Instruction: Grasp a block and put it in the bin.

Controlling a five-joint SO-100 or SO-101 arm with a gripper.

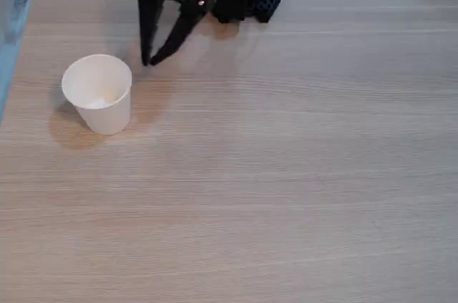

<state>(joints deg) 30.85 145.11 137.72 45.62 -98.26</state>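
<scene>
Fixed view footage suggested the task was all but finished: a small white lump, taken to be the tiny white cube block (100, 102), was seen lying at the bottom of the tapered white paper cup bin (107, 120), though it was blurred. The cup stood upright on the pale wood-grain table (300, 174). Just beside it, the black two-finger gripper (149, 61) was seen empty, tips nearly pressed together.
</scene>
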